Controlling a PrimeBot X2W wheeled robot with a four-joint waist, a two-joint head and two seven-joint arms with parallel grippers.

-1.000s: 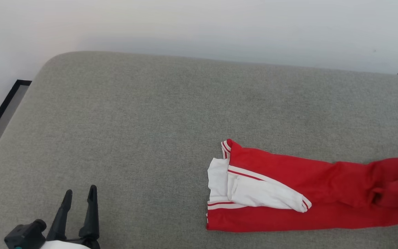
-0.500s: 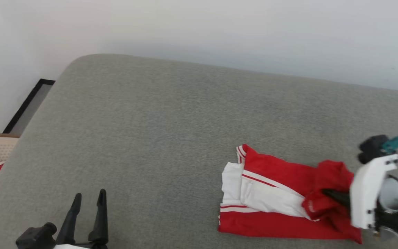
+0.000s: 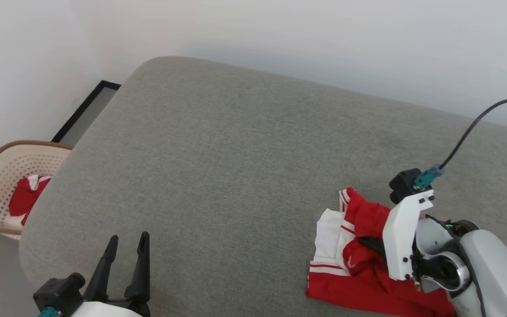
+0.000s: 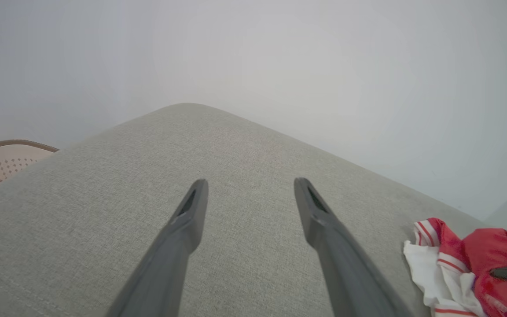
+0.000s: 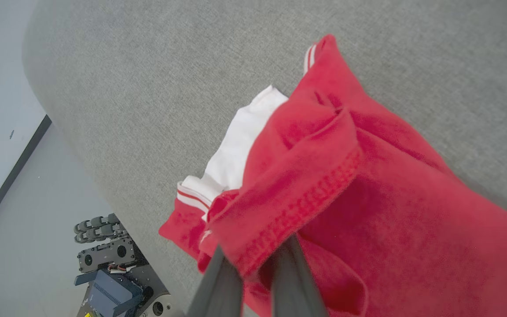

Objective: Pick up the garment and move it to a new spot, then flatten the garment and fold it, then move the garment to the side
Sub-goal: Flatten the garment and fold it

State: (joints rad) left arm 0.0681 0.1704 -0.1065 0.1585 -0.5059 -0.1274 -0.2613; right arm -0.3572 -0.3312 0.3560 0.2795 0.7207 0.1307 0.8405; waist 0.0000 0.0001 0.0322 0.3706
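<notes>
Pale wall (image 3: pixel 280 31) backs a broad grey upholstered cushion (image 3: pixel 218 167) with a rounded far-left corner. A dark baseboard (image 3: pixel 84 108) runs along the floor beside it.

At far left, a beige perforated laundry basket (image 3: pixel 24 142) sits on the floor with another red cloth (image 3: pixel 22 200) inside it.

Next comes the left gripper (image 3: pixel 129 236), low over the near edge of the cushion. Its fingers are spread wide with nothing between them, and it is well apart from the garment (image 3: pixel 359 281).

The garment lies on the cushion's near right part. It is partly folded, with white sleeves and striped seams showing at its left end.

The right gripper (image 5: pixel 255 264) is clamped on a bunch of the garment's red fabric along a stitched hem, with that end lifted and doubled back over the rest.

The shirt looks light, limp and unbreakable, so it will probably sag and unfold wherever it is unsupported. The thicker stitched hem or the sleeve seams seem the surest places to pinch. The cushion's woven cover looks grippy enough to drag at trailing cloth.
</notes>
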